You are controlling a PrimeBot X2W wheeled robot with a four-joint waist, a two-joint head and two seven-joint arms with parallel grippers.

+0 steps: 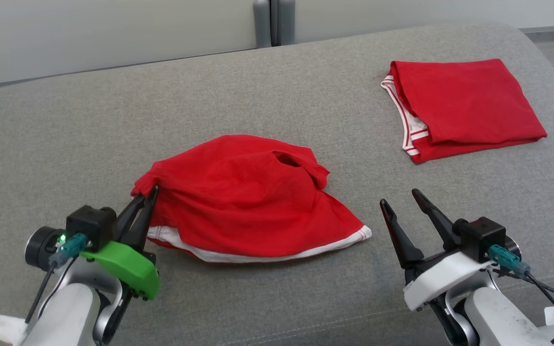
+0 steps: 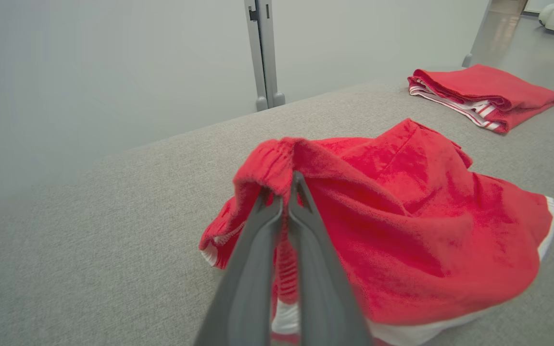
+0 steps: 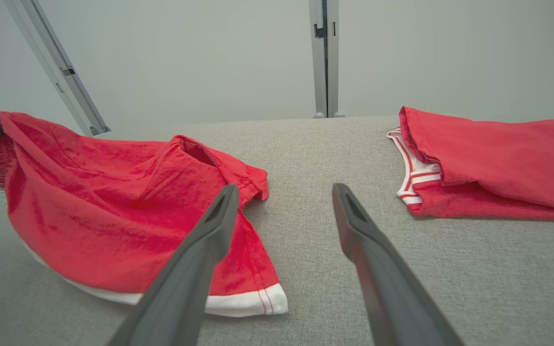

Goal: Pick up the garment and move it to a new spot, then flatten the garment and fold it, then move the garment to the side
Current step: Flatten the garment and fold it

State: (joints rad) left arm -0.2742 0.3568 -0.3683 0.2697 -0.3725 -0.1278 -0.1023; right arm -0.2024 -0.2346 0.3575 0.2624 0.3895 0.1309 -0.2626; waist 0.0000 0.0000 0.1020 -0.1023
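**Left claw (image 1: 151,194) pinched shut on the left corner of the red garment (image 1: 248,192); right claw (image 1: 400,197) wide open and empty.**

Nearest you, your 2 claws sit low over the grey counter (image 1: 113,120). The left one has a bunched fold of what looks like the elastic waistband between its fingers. The right one hovers just beside the white-trimmed hem corner, touching nothing. The garment lies crumpled mid-counter, humped, with 1 opening gaping on top. Judge it light, soft and limp: from a single pinch it will sag and drag, so take that hem corner with the right claw before spreading. Bare counter lies open to the left and ahead. Farther back on the right lies a folded red garment (image 1: 469,103); keep clear of it. Beyond it the counter's rounded back edge meets the wall and a grey post (image 1: 270,21).
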